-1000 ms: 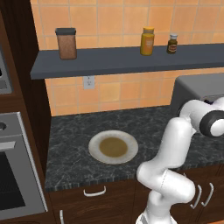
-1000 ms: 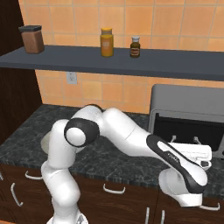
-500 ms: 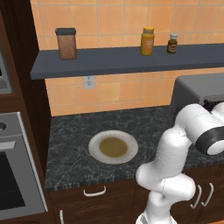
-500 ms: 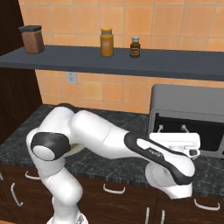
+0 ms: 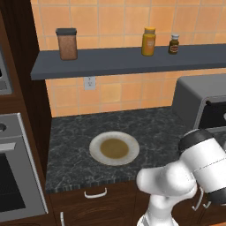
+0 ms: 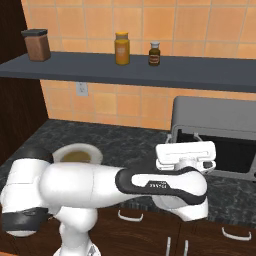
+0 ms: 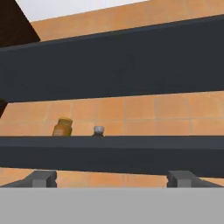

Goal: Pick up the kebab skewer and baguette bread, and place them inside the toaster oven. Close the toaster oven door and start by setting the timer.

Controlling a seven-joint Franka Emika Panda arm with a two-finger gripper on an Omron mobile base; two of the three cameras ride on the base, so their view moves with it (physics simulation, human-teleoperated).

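On the left, a brown canister (image 5: 67, 43) stands on a long grey shelf (image 5: 132, 64) against orange tile. Below it, a round white plate (image 5: 114, 148) lies on the dark stone counter (image 5: 79, 150), bare except for a brownish smear at its centre; neither skewer nor baguette lies on it.

Moving right, a yellow jar (image 6: 122, 48) and a small dark bottle (image 6: 154, 53) stand on the shelf. The white arm sweeps across the counter front, ending at the gripper (image 6: 186, 156), whose fingers stand wide apart and hold nothing.

Furthest right sits the toaster oven (image 6: 215, 132), its dark door apparently shut. The gripper hangs just in front of that door, slightly to its left, with the hand camera looking up at the shelf. The door panel itself stands upright in the oven's front, already closed.
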